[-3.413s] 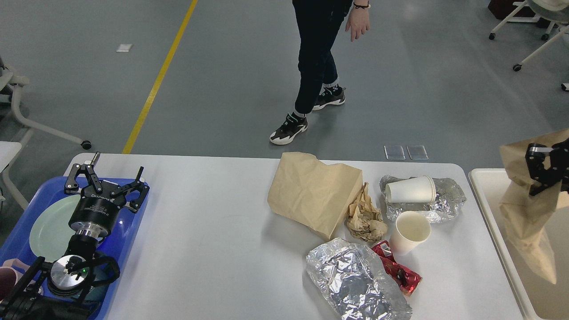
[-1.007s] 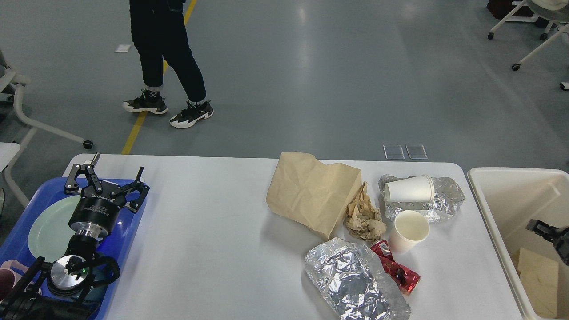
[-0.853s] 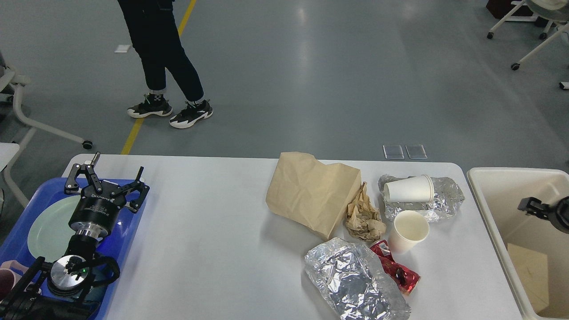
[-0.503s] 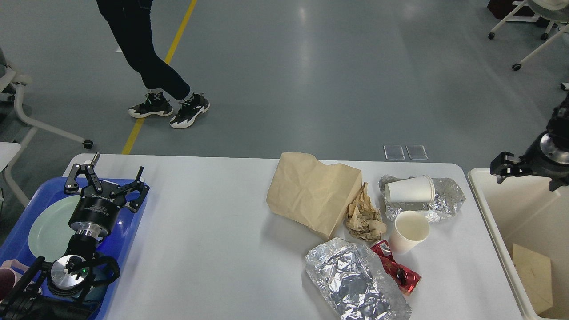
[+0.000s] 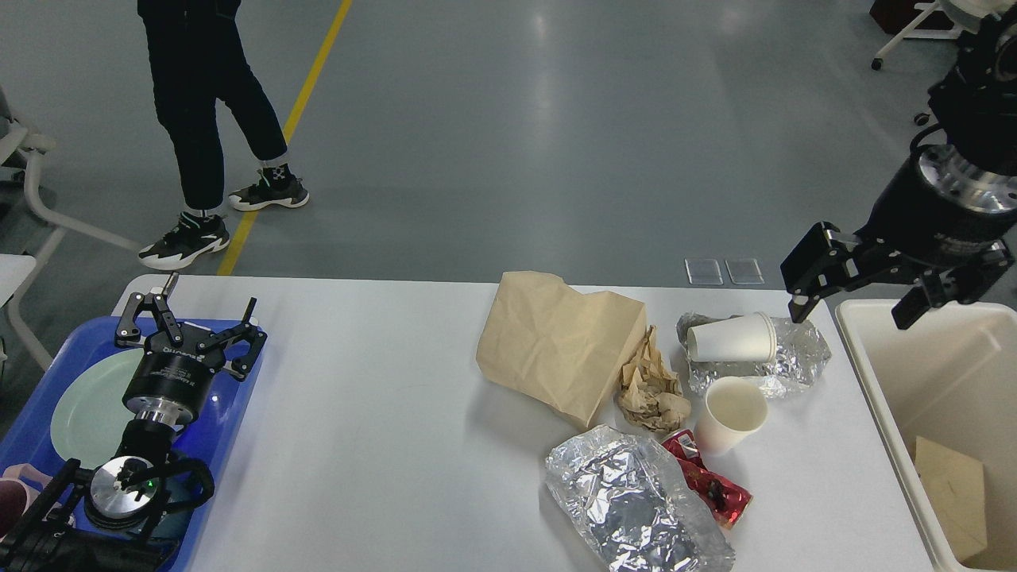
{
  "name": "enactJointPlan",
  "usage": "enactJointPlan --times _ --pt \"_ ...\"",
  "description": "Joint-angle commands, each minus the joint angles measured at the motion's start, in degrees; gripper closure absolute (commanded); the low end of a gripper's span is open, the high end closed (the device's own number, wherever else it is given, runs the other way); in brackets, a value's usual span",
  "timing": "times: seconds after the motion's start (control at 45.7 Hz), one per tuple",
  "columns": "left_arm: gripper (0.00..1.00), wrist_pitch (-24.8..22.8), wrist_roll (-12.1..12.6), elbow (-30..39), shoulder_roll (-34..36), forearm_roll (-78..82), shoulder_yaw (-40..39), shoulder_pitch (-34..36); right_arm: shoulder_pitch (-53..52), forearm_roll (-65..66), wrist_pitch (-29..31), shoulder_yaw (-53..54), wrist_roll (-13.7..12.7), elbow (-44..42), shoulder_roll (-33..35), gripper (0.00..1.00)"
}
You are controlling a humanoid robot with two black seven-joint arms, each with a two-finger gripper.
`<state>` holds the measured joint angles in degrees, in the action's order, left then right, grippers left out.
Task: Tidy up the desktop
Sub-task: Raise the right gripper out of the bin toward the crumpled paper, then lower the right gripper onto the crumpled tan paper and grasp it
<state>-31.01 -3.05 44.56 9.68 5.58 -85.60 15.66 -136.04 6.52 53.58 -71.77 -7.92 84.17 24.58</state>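
Observation:
The white desktop [image 5: 381, 429] carries litter on its right half: a brown paper bag [image 5: 560, 342], a crumpled brown paper [image 5: 651, 385], a white cup on its side [image 5: 731, 338] on a foil sheet [image 5: 794, 353], an upright white cup [image 5: 732, 413], a red wrapper [image 5: 715, 485] and a large crumpled foil [image 5: 636, 500]. My right gripper [image 5: 856, 308] is open and empty, held high over the desktop's right edge, just right of the lying cup. My left gripper [image 5: 195, 314] is open and empty over the blue tray [image 5: 230, 405].
A beige bin [image 5: 874, 373] stands off the desktop's right edge with a brown paper bag [image 5: 949, 492] inside. The blue tray holds a pale green plate [image 5: 79, 405] and a pink cup [image 5: 9, 496]. A person [image 5: 199, 119] walks on the floor beyond the far left corner.
My right gripper let go of the brown bag into the bin, then rose out of it, up and to the left. The person walked from centre to left. The left arm stayed still.

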Motion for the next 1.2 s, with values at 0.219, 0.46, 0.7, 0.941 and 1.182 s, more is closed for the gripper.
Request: enactJointPlan --times 0.219,0.46,0.7,0.941,1.182 --pt "0.03 0.07 -0.03 0.00 -0.01 0.04 0.00 -0.02 -7.92 -3.53 -3.57 -0.04 0.01 7.85 -5.77 0.00" --pt "0.03 0.07 -0.03 0.00 -0.01 -0.04 0.00 -0.02 -1.08 -6.61 -11.21 4.52 0.01 2.59 -8.85 0.00" --pt "0.03 -0.01 -0.03 0.00 -0.01 -0.04 0.00 -0.02 16.66 -12.94 -13.94 10.68 -0.25 -14.46 -13.15 0.00" --pt "0.03 -0.01 -0.03 0.00 -0.01 0.04 0.00 -0.02 38.46 -13.02 -17.64 15.69 -3.94 -33.09 -20.71 0.00" --pt "0.03 -0.01 0.06 0.00 -0.01 -0.04 0.00 -0.02 50.07 -13.11 -17.64 20.70 -3.94 -47.25 -25.37 0.00"
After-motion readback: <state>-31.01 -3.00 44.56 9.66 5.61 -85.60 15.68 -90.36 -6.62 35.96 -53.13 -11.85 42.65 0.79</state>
